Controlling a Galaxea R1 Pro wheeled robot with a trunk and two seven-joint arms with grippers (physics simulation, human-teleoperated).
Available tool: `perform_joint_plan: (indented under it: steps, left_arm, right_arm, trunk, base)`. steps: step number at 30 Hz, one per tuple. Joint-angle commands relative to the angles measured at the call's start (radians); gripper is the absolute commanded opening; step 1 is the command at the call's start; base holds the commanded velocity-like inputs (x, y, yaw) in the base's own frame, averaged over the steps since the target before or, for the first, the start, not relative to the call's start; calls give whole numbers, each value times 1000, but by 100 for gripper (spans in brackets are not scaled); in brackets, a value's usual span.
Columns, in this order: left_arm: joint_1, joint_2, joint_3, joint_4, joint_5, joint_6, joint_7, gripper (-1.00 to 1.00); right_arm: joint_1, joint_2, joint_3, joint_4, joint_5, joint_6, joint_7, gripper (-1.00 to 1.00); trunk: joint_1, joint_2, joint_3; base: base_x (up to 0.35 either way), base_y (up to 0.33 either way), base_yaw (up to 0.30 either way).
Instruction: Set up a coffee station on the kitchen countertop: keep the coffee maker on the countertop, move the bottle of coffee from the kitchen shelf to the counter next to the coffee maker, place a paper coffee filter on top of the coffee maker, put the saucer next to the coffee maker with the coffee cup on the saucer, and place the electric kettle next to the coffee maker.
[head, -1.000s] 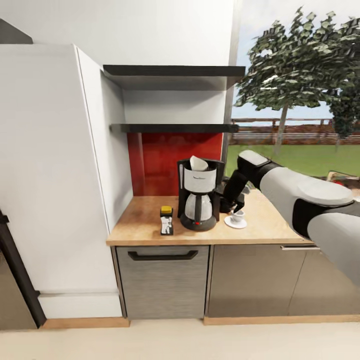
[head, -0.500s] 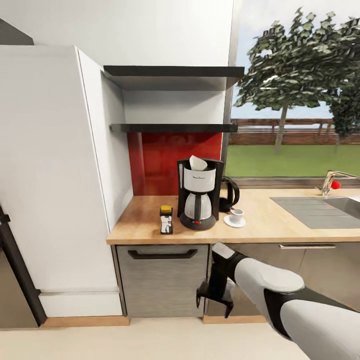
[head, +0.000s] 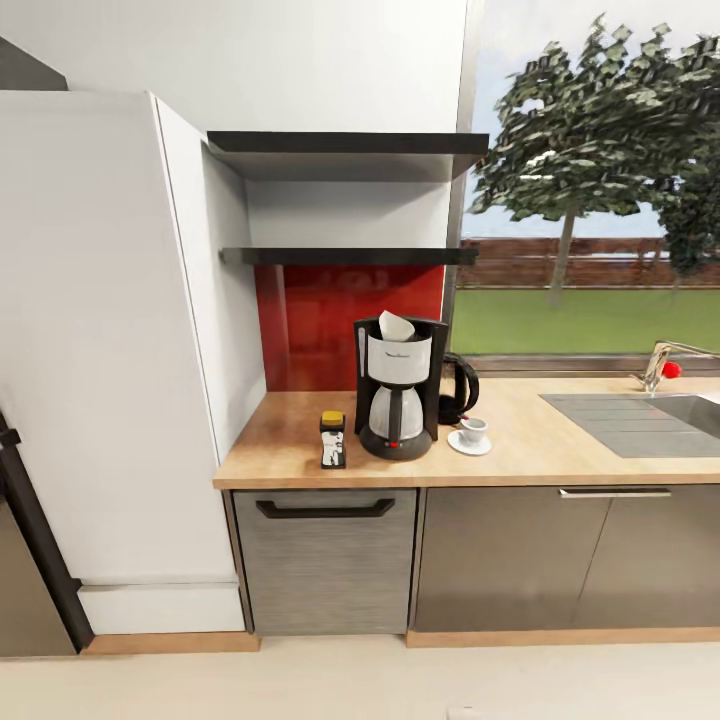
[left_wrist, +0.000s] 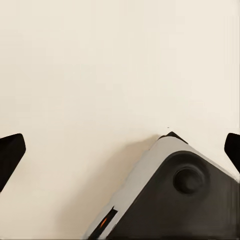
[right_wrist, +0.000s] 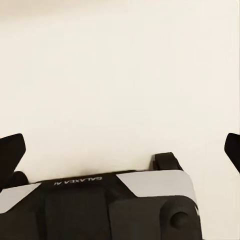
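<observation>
From my head camera I see the kitchen countertop (head: 560, 455) running left to right under the window. The coffee maker (head: 399, 386) stands toward its left part, in front of the red backsplash (head: 320, 320), with the paper coffee filter (head: 396, 325) sitting in its open top. The bottle of coffee (head: 333, 440) stands just left of the machine and nearer to me, close to the counter's front edge. The electric kettle (head: 456, 388) is tucked against the machine's right side, partly hidden behind it. Just in front of the kettle, the coffee cup (head: 473, 431) sits on the saucer (head: 470, 445). The kitchen shelf (head: 345, 256) hangs above the machine. A sink (head: 650, 418) and tap (head: 662, 364) lie far to the right.

On my left wrist camera, the left gripper (left_wrist: 120, 152) points down at pale floor (left_wrist: 100, 65); the two dark fingertips (left_wrist: 10, 155) sit at opposite edges of the picture, so the jaws are spread wide with nothing between them. A grey part of the robot's base (left_wrist: 170, 200) lies below.

On my right wrist camera, the right gripper (right_wrist: 120, 152) is likewise spread wide and holds nothing, its fingertips (right_wrist: 11, 152) at the picture's edges over the same pale floor, with the robot's base (right_wrist: 105, 207) beneath. None of the coffee things lie near either pair of jaws.
</observation>
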Motion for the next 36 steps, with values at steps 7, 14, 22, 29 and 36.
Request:
perform_joint_plan:
  steps: [7, 14, 22, 29, 36]
  left_arm:
    - [1, -17, -11, -1, 4, -1, 3, 100]
    - [1, -17, -11, 1, 5, 0, 3, 100]
    - [1, -18, -10, 0, 4, 0, 2, 100]
    - [1, -18, -10, 0, 4, 0, 2, 100]
    - [1, -18, -10, 0, 4, 0, 2, 100]
  right_arm:
    - [109, -32, -7, 1, 192, -245, 23, 100]
    - [129, -52, -9, -3, 260, -306, 26, 100]
    - [131, -56, -9, -3, 266, -305, 27, 100]
    - [131, -59, -10, -4, 266, -305, 27, 100]
    - [131, -59, -10, -4, 266, -304, 27, 100]
  trunk:
    - [0, -1, -1]
    - [0, -1, -1]
    - [0, -1, -1]
    - [0, -1, -1]
    - [0, -1, -1]
  base:
    - [0, 0, 0]
    - [0, 0, 0]
    - [0, 0, 0]
    - [0, 0, 0]
    - [0, 0, 0]
